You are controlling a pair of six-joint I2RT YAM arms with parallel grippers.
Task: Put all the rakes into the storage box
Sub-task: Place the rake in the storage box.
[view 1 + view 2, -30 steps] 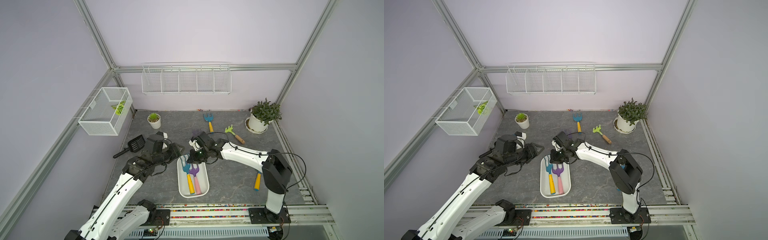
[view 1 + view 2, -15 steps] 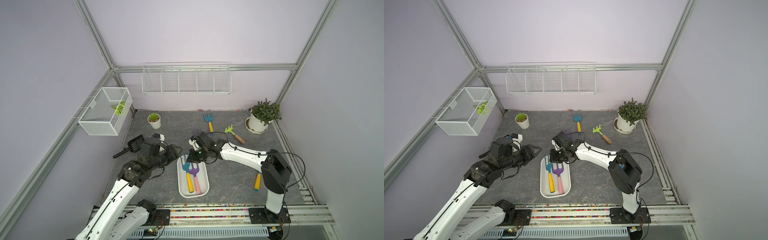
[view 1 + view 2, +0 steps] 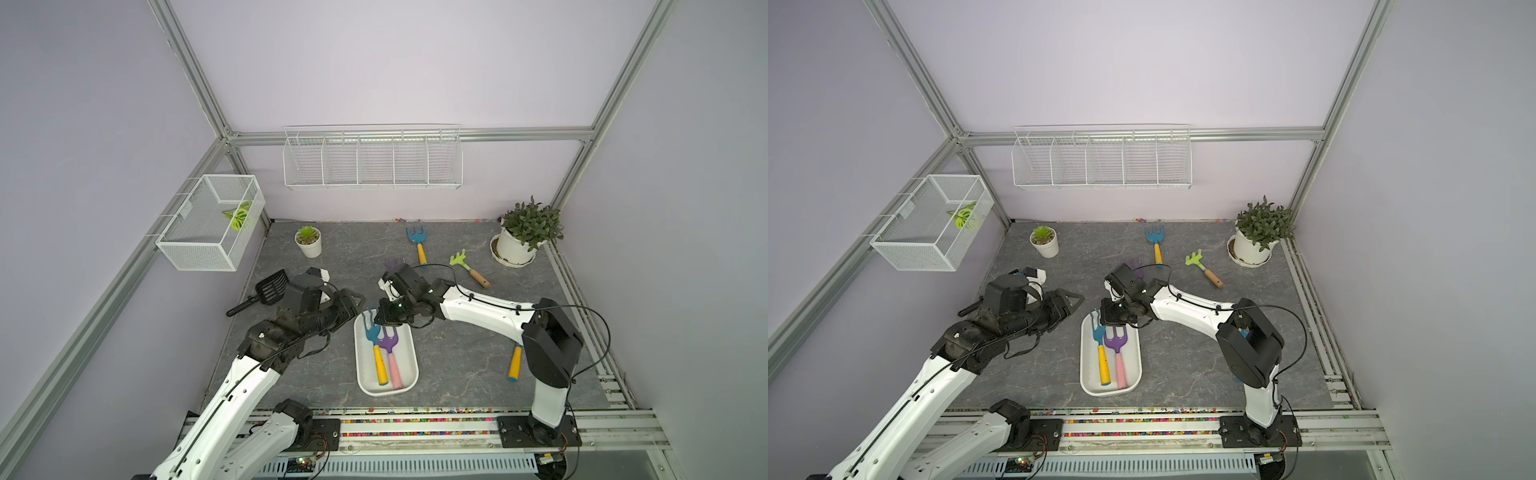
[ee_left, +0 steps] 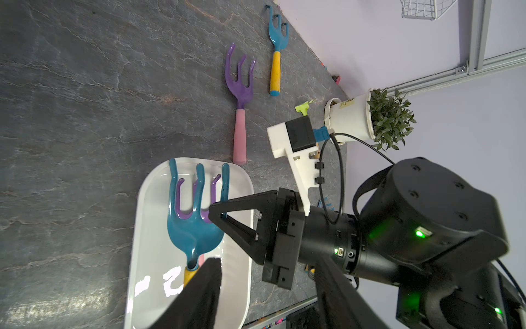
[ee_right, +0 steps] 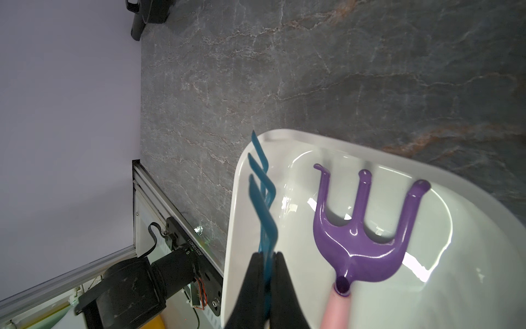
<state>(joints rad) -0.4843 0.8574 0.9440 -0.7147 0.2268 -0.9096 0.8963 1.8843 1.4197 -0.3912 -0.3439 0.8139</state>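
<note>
The storage box (image 3: 409,384) is a shallow white tub at the front middle of the table. In it lie a blue rake (image 3: 379,365) with a yellow handle and a purple rake (image 3: 390,343) with a pink handle. My right gripper (image 3: 380,318) is at the box's far end, shut on the blue rake's head (image 5: 263,216), which the right wrist view shows edge on between the fingers. My left gripper (image 3: 353,301) hovers open and holding nothing just left of the box's far corner; in the left wrist view its fingers (image 4: 205,284) frame the box rim (image 4: 142,228).
More rakes lie behind: purple (image 4: 240,94), blue (image 3: 417,245), green (image 3: 467,268); a yellow handle (image 3: 515,363) shows by the right arm. A black scoop (image 3: 266,291) lies left. A small pot (image 3: 308,241), a large plant (image 3: 523,237), a mesh basket (image 3: 212,224) and a wire rack (image 3: 372,160) stand behind.
The left arm has shifted slightly beside the box with its jaws still open. The right gripper stays shut on the blue rake at the box's far end.
</note>
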